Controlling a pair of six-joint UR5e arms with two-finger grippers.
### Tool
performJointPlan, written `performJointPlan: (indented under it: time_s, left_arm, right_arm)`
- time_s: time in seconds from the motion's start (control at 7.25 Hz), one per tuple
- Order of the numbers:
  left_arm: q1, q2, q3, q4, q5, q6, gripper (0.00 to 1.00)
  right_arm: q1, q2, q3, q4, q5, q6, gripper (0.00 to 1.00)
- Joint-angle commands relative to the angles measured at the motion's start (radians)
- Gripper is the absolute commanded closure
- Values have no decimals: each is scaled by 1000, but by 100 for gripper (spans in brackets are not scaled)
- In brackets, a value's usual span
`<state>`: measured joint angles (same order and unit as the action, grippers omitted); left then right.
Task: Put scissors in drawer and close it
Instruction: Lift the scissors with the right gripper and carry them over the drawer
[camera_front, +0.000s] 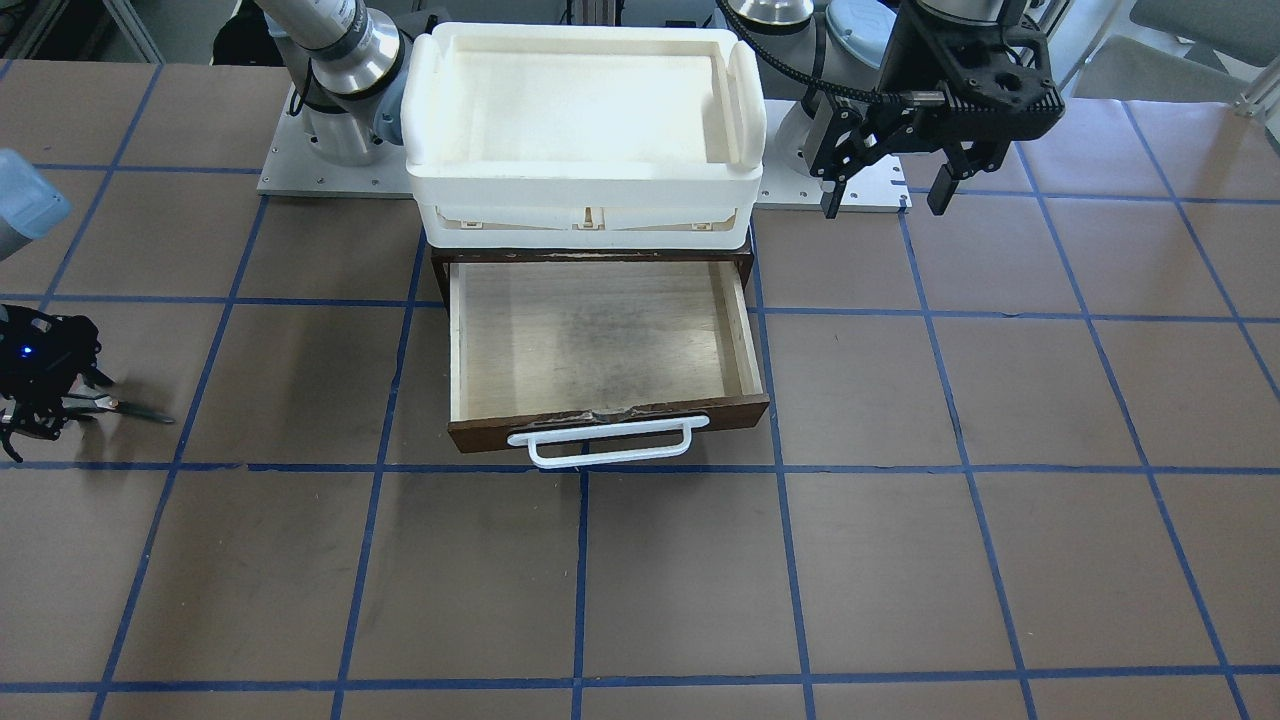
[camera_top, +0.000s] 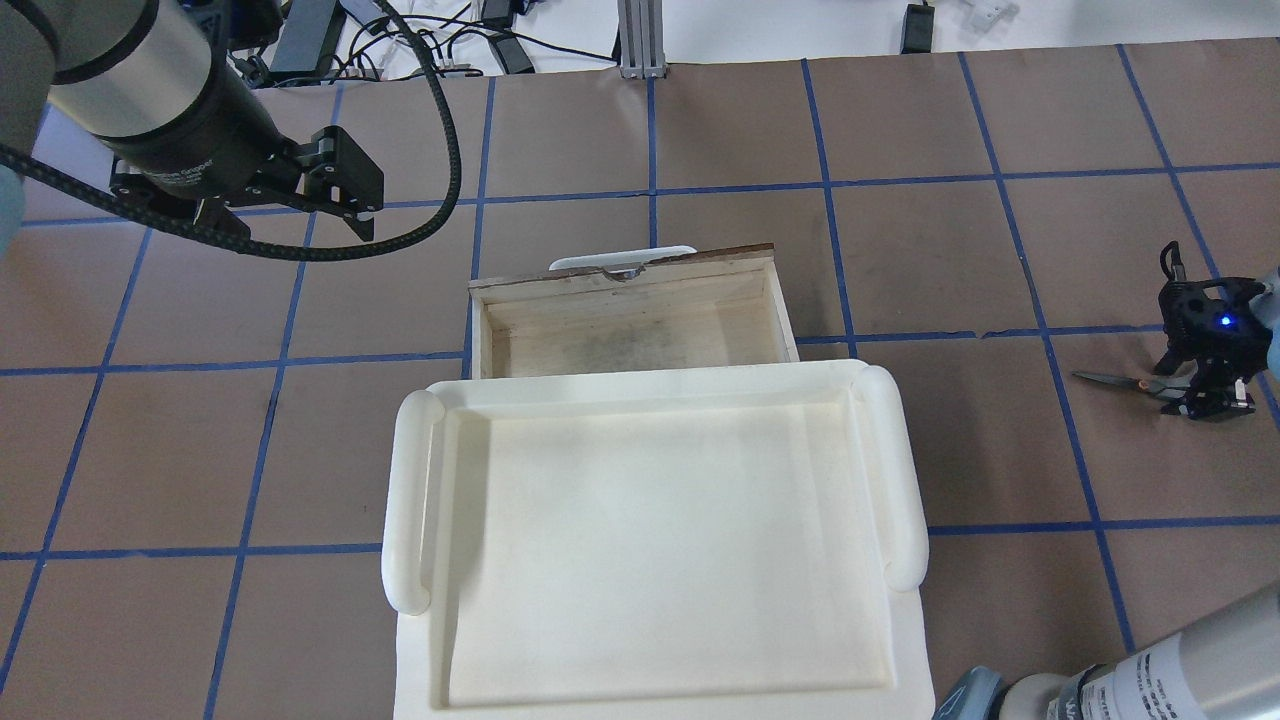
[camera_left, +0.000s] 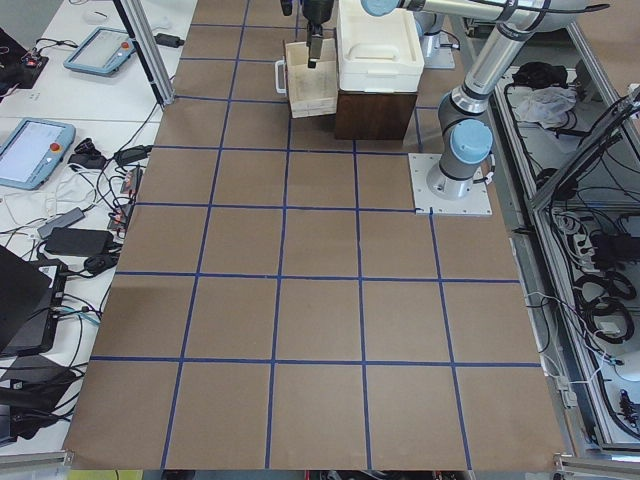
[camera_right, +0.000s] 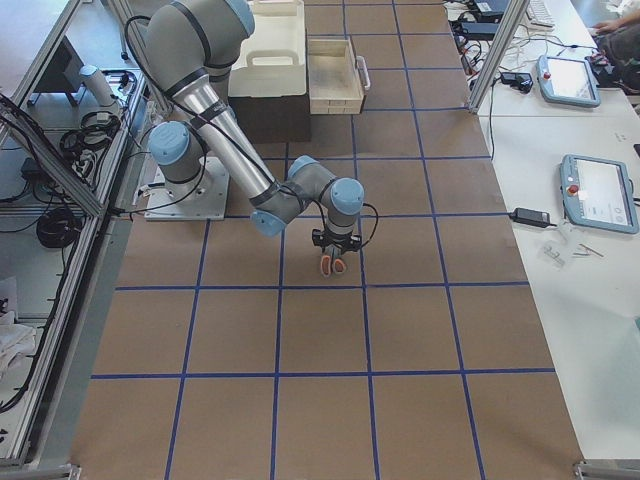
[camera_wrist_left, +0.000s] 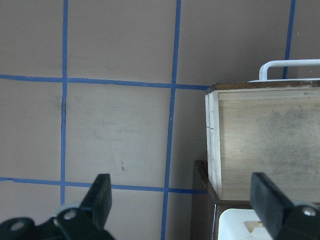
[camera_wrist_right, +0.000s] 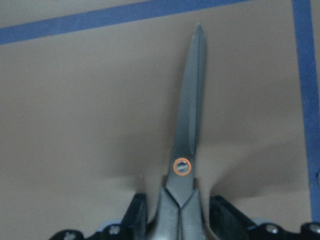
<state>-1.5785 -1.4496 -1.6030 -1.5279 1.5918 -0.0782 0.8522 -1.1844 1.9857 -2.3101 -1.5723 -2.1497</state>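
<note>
Over on the robot's right, the scissors lie on the tabletop, blades together and pointing away from the wrist, towards the drawer's side. The right tool is down over the handle end. Its fingers sit close on either side of the neck, just behind the orange-ringed pivot. They are drawn in narrow, but I cannot tell whether the pads actually press on the handles. The handle loops are tucked under the tool; only the blades stick out in front.

The drawer stands pulled out, well apart from the scissors, its pale inside showing and its white handle facing away from the robot. A white tray sits on the cabinet above it.

The left tool hovers beside the tray, jaws spread wide with nothing between them.
</note>
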Motion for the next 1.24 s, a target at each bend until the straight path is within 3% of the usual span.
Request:
performJointPlan:
  time_s: [0.0,0.28,0.55,0.83,1.1]
  left_arm:
    - [0,0,0,0,0,0,0]
    - [0,0,2,0,0,0,0]
    - [0,0,0,0,0,0,0]
    - [0,0,2,0,0,0,0]
    - [0,0,2,0,0,0,0]
  right_arm:
    - [1,-3,1,-35,-2,-2,88]
    - [-1,-20,-1,-34,3,2,93]
    - [8,-119,-11,39,40,37,93]
    - [48,-197,-126,203,98,88,93]
    - [167,-239,-264,351,118,217,94]
